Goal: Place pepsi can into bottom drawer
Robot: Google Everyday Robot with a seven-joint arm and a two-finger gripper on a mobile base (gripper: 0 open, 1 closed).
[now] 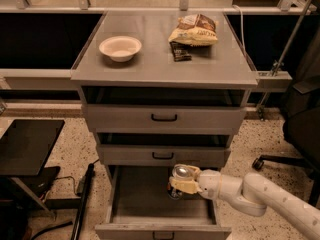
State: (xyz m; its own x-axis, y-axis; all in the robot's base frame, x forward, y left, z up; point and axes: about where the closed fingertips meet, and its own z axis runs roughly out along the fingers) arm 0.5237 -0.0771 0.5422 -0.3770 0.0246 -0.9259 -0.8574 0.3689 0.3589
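no legible text, snack bag (194,30) print at upper centre unreadable, gripper (179,183) at lower centre over bottom drawer (140,196), clasping pepsi can (181,172), markings unreadable

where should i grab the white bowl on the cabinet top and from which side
Pinch the rim of the bowl from above, one finger inside, one outside: it sits upright, open and shallow, with flared walls likely too wide to span. The gripper is low, shut on the pepsi can at the open bottom drawer.
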